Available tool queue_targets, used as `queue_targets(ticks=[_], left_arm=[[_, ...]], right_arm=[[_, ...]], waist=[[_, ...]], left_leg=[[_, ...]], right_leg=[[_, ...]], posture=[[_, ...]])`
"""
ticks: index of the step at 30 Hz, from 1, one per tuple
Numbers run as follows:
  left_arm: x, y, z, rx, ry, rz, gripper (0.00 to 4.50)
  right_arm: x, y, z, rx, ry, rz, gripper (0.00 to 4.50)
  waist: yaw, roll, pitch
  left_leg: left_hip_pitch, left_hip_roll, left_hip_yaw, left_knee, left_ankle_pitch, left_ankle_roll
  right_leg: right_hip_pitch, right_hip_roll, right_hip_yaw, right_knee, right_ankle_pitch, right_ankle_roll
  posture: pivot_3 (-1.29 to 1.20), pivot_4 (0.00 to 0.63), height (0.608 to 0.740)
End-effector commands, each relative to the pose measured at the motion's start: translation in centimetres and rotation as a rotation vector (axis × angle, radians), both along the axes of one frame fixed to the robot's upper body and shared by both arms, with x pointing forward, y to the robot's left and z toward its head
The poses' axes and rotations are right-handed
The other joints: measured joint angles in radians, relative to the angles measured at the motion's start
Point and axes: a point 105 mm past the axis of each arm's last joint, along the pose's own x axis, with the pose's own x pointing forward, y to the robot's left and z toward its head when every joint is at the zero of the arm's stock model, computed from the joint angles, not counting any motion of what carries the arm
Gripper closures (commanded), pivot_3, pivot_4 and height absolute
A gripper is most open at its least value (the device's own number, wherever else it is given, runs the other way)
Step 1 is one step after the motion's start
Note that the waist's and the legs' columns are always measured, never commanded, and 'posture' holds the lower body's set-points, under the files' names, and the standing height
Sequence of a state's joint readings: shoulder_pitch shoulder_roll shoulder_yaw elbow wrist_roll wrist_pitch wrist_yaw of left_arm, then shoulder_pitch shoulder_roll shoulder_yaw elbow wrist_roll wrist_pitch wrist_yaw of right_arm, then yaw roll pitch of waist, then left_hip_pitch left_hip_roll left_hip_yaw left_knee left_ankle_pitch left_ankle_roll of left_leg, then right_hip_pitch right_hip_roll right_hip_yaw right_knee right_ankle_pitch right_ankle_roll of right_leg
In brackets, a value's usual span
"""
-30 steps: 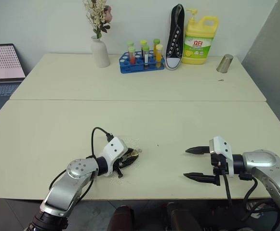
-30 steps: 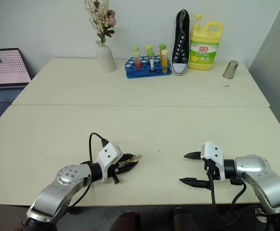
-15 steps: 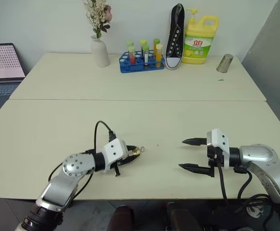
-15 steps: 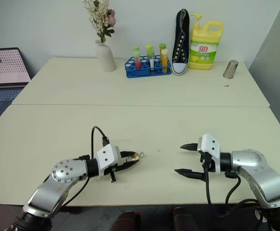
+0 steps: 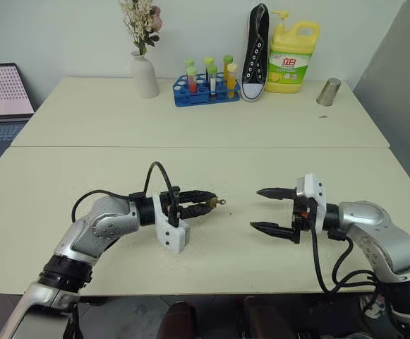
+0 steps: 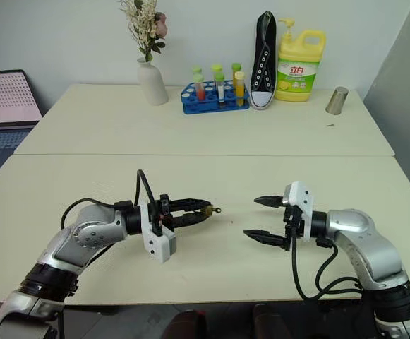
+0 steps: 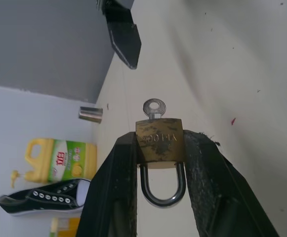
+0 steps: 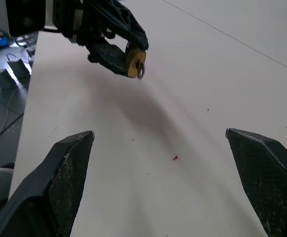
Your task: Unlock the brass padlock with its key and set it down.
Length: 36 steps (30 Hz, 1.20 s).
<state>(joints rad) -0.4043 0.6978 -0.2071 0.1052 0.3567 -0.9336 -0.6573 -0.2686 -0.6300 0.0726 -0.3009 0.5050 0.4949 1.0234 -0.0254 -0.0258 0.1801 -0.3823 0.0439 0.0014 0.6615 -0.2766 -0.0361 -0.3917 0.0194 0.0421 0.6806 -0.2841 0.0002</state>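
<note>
The brass padlock is pinched between the two fingers of my left gripper, held above the table. Its silver shackle points back toward the wrist. A silver key sticks out of the padlock's far end, toward my right gripper. My right gripper hangs a short way to the right of the key, open wide and empty, its fingers pointing at the padlock. The right wrist view shows the padlock in the left fingers, beyond the spread right fingertips.
Along the far edge of the table stand a white vase with flowers, a blue rack of test tubes, a black shoe, a yellow detergent bottle and a metal cup. A laptop sits far left.
My left gripper has lifted the padlock off the table and rolled its wrist, so the key now points at the right gripper. The right gripper rose and came a little closer, still open.
</note>
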Motion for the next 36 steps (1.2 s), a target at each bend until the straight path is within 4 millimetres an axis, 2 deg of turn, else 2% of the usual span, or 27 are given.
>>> queue_targets(ticks=[1,10,20,23,33,34,36], left_arm=[[-0.3,-1.0,0.7,-0.033,-0.089,-0.072,3.54],[-0.1,-1.9,1.0,-0.071,-0.121,-0.095,3.54],[0.0,-2.0,1.0,-0.074,-0.135,-0.078,3.54],[0.1,-2.1,1.1,-0.076,-0.136,-0.074,3.54],[0.2,-2.2,1.3,-0.083,-0.146,-0.069,3.54],[0.2,-2.3,1.3,-0.084,-0.146,-0.069,3.54],[0.2,-2.3,1.3,-0.089,-0.147,-0.067,3.54]], right_arm=[[-0.2,1.0,1.3,0.058,0.035,0.040,0.00],[0.1,2.6,2.3,0.110,0.104,0.072,0.00],[0.2,3.9,2.5,0.117,0.126,0.101,0.00],[0.3,3.9,2.5,0.121,0.128,0.096,0.62],[0.4,3.7,2.2,0.111,0.134,0.091,4.30],[0.4,3.7,2.2,0.111,0.134,0.091,4.50],[0.5,3.7,2.2,0.108,0.133,0.092,4.50]], waist=[[0.000,0.000,0.000],[-0.001,0.000,0.000],[-0.001,0.000,0.000],[-0.001,0.000,0.000],[-0.001,0.000,0.000],[-0.001,0.000,0.000],[-0.001,0.000,0.000]], left_leg=[[0.000,0.000,0.000,0.000,0.000,0.000],[0.000,0.000,0.000,0.000,0.000,0.000],[0.000,0.000,0.000,0.000,0.000,0.000],[0.000,0.000,0.000,0.000,0.000,0.000],[0.000,0.000,0.000,0.000,0.000,0.000],[0.000,0.000,0.000,0.000,0.000,0.000],[0.000,0.000,0.000,0.000,0.000,0.000]], right_leg=[[0.000,0.000,0.000,0.000,0.000,0.000],[0.000,0.000,-0.001,0.001,0.000,0.000],[0.000,0.000,-0.002,0.001,0.000,0.000],[0.000,0.000,-0.002,0.001,0.000,0.000],[0.000,0.000,-0.002,0.001,0.000,0.000],[0.000,0.000,-0.002,0.001,0.000,0.000],[0.000,0.000,-0.002,0.001,0.000,0.000]], posture=[[0.00,0.150,0.740],[0.00,0.150,0.740],[0.00,0.150,0.740],[0.00,0.150,0.740],[0.00,0.150,0.740],[0.00,0.150,0.740],[0.00,0.150,0.740]])
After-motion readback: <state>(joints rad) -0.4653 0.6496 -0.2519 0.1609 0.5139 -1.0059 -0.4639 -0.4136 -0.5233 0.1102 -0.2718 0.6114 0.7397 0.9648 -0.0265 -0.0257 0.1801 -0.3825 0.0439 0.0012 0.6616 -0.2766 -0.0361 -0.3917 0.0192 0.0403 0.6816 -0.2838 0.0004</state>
